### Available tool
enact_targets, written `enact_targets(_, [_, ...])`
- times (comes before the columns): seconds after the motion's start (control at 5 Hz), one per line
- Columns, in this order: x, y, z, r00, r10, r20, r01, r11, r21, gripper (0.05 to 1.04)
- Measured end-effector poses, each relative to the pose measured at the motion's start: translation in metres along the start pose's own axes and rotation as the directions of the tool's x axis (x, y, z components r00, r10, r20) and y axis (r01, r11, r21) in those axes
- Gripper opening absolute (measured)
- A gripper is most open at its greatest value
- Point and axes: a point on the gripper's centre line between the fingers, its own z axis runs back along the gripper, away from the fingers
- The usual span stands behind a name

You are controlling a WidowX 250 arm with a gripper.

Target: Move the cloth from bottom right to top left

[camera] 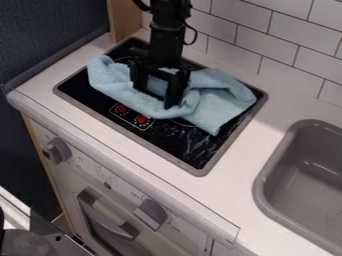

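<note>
The largest risk is posed by the spread of the cloth point(224, 97): it is draped in loose folds across the upper half of the stovetop point(190, 150), from its left side to its right, so if only the middle is pinched, the right-hand portion could be trailed behind and left short of the upper left. Next, the gripper point(155, 96) is held wide, its two fingers set well apart over the middle of the cloth with light blue fabric seen between them; no firm hold is shown, and the cloth could be slipped out of if too thin a fold were caught. A smaller trouble could be caused by the fingers being pressed too low, with the glossy surface scraped.

Around the work, the white counter point(250, 145) is fronted by the oven point(110, 222), and the white tiled wall point(247, 30) is set behind it. The grey sink point(304, 175) is placed at the right, well apart from the cloth. At the upper left of the frame, the route is bounded by the wooden panel point(125, 20), against which a swung arm or cloth could be brushed. The small red knobs point(141, 119) are left uncovered just below the cloth's edge, where a hanging fold could be dragged over them.
</note>
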Motion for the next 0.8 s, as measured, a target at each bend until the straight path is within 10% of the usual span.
enact_targets(0.8, [0.011,0.022,0.027,0.991,-0.134,0.003,0.134,0.991,0.023,0.999])
